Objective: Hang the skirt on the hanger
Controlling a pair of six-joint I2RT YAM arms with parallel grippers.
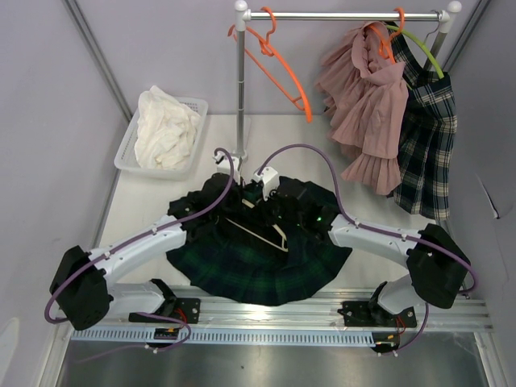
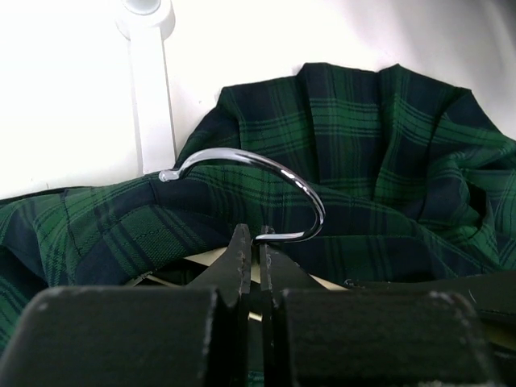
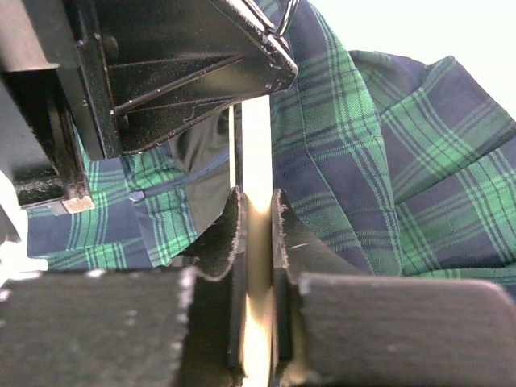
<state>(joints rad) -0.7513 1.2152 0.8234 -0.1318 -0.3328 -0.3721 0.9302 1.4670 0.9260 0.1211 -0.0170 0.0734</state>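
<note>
I see the skirt [image 1: 242, 270] spread on the white bench [image 1: 141, 205] under the garment rail [image 1: 339, 15] — grey walls around. The hanger [image 1: 260, 233] lies on it; left jaws clamp its hook [image 2: 242, 154], right jaws grip its pale bar [image 3: 256, 161].

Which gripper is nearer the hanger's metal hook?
Left. The left gripper is shut on the base of the hook. The right gripper clamps the hanger's pale bar, with part of the hook in its own view.

From above, much of the hanger [image 1: 260, 230] shows on the skirt [image 1: 258, 270]. In the right wrist view it is a bright blur, cut off below.
</note>
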